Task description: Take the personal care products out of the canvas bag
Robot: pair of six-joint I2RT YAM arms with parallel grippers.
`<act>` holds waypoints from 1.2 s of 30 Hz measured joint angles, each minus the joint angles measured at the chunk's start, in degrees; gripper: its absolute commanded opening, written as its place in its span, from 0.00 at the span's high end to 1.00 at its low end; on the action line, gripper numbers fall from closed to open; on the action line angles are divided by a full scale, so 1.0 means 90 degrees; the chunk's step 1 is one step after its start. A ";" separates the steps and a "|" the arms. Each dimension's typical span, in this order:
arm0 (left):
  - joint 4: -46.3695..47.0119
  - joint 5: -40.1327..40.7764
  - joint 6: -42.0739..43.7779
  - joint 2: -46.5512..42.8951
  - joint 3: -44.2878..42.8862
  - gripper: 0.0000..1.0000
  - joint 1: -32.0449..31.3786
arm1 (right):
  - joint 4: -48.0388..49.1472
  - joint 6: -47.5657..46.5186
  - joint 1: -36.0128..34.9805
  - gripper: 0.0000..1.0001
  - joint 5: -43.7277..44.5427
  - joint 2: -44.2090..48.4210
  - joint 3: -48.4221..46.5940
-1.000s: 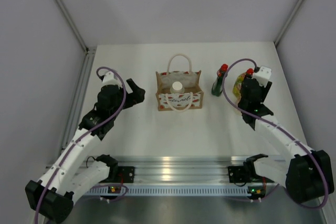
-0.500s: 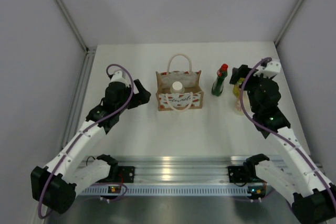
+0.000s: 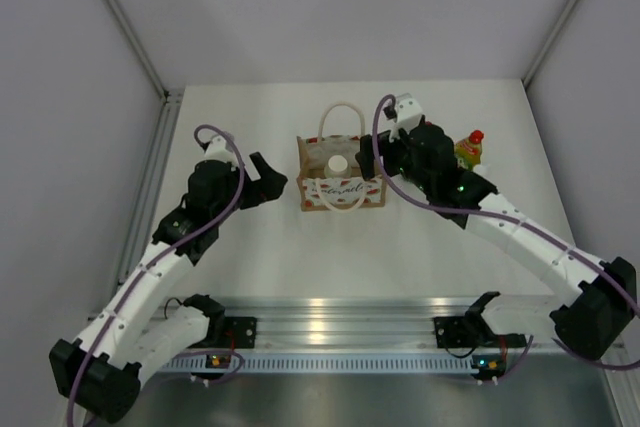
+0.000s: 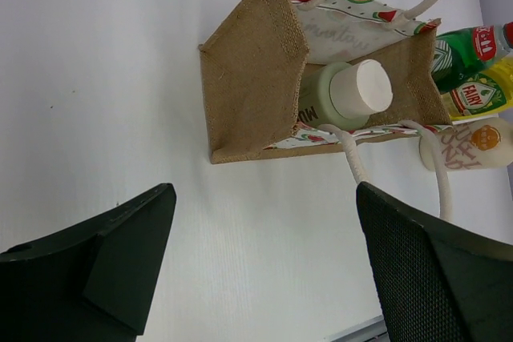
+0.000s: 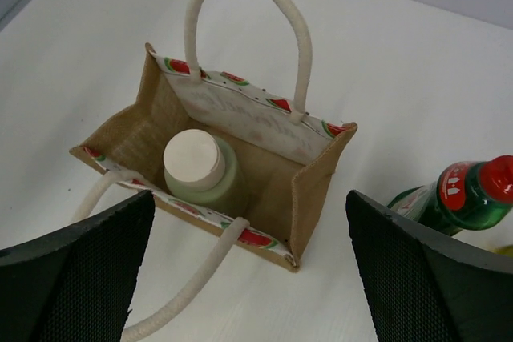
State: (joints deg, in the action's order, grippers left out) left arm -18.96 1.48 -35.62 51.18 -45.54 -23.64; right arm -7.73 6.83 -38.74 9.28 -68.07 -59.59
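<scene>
The canvas bag stands open mid-table, also in the left wrist view and the right wrist view. Inside stands the pale cylinder with the white cap. Right of the bag are the dark green bottle, the yellow-green bottle and the cream bottle standing upright. My right gripper is open and empty above the bag's right end. My left gripper is open and empty just left of the bag.
The bag's rope handles loop outward, one standing up at the far side, one drooping onto the table at the near side. Grey walls close the table at the back and both sides. A metal rail runs along the near edge.
My right arm has swung left from the bottles at the right to the bag's right end. My left gripper has stayed near the bag's left side, shifting slightly.
</scene>
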 measured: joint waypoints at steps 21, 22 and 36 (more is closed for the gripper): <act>-0.0947 0.0658 0.0146 -0.0143 -0.0102 0.02 -0.0002 | -0.2144 -0.0580 -0.0367 0.04 -0.0386 -0.3497 -0.3169; -0.0947 0.0663 0.0146 -0.0143 -0.0102 0.02 -0.0002 | -0.2203 -0.0610 -0.0372 0.04 -0.0427 -0.3631 -0.3203; -0.0945 0.0678 0.0148 -0.0143 -0.0102 0.02 -0.0002 | -0.2761 -0.0811 -0.0393 0.03 -0.0658 -0.4721 -0.3667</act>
State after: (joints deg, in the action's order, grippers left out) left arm -27.46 7.57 -34.28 49.89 -46.46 -23.66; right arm -32.58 -0.47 -42.28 3.36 -110.56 -92.60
